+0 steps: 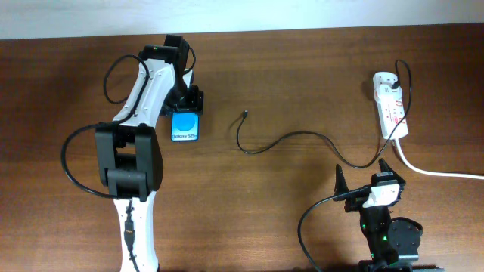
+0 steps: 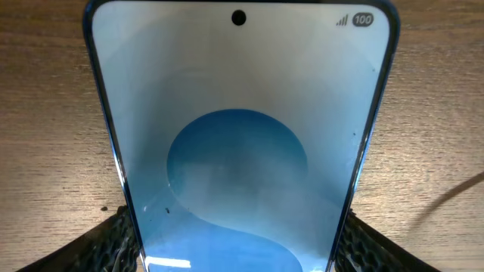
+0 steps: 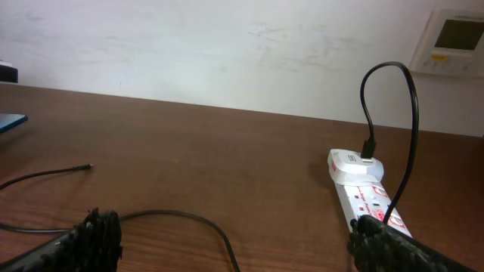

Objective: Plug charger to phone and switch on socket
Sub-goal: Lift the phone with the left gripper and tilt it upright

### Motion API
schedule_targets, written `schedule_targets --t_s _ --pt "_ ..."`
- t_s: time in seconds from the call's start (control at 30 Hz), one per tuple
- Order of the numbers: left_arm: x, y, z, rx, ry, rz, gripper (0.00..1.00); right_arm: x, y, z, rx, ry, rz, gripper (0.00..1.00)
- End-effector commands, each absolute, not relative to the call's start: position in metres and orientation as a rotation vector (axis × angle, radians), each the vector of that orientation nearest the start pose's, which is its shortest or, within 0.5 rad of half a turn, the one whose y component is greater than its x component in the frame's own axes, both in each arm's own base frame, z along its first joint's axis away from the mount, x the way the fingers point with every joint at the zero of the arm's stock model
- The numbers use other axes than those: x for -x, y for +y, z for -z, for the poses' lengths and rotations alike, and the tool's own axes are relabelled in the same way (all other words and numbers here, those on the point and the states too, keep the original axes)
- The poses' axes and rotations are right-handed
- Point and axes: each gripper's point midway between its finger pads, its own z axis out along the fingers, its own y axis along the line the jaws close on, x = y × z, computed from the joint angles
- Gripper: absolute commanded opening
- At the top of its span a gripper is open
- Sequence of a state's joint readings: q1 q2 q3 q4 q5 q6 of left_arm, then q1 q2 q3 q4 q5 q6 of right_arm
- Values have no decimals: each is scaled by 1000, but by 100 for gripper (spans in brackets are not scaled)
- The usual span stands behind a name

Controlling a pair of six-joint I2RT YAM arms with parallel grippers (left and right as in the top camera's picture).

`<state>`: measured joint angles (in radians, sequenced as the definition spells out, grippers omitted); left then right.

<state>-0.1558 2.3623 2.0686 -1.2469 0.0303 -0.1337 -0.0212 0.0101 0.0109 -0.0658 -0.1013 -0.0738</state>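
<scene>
Far left, the left claw (image 1: 187,109) is clamped on the phone (image 1: 186,125), the right claw (image 1: 363,175) sits open near right, so the loose cable tip (image 1: 246,114) between them might skid when pinched.

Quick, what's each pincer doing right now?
Left pincer: closed on the phone.
Right pincer: open, holding nothing.

Glossy glass-fronted phone (image 2: 242,151), matt brown wood-grain table (image 1: 302,75), smooth white plastic socket (image 1: 393,113), matt black charger (image 1: 300,134)
</scene>
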Motion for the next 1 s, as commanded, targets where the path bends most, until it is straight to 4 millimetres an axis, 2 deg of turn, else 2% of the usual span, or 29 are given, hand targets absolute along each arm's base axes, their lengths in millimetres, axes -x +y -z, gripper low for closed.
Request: schedule_targets --t_s 0.0,0.03,0.07,0.17,0.23,0.27,0.4,0.5,0.57,0.63,0.7,0.77,0.87,0.97 --pt "-465 -87 -47 49 3102 145 61 -246 14 -158 117 1635 -24 98" --pt "-463 -96 -48 50 3106 223 46 -246 14 -158 117 1635 -24 98" --pt "-463 -100 -48 49 3108 265 38 -246 14 -158 117 1635 -24 98" --pt "-462 -106 -49 54 3109 314 26 -246 14 -158 117 1635 -24 98" --pt "-462 -106 -49 54 3109 314 13 -246 14 -158 117 1635 -24 98" --pt "-462 -106 -49 55 3109 321 2 -246 14 -158 117 1635 -24 98" --pt "-460 -118 -53 155 3113 441 0 -246 14 -158 117 1635 -24 99" --pt "-458 -128 -56 293 3116 534 0 -246 14 -158 117 1635 -24 98" --pt "-452 -134 -59 510 3133 594 0 -246 14 -158 117 1635 -24 99" --pt "-448 -133 -59 706 3136 582 0 -246 14 -158 117 1635 -24 99" --pt "-446 -136 -60 784 3136 611 0 -246 14 -159 117 1633 -24 98" --pt "-445 -144 -63 785 3139 683 0 -246 14 -158 117 1634 -24 98" --pt "-443 -150 -67 910 3131 744 0 -245 18 -160 135 1628 -43 98" --pt "-445 -180 -93 897 3101 1079 0 -245 18 -159 134 1632 -42 98"
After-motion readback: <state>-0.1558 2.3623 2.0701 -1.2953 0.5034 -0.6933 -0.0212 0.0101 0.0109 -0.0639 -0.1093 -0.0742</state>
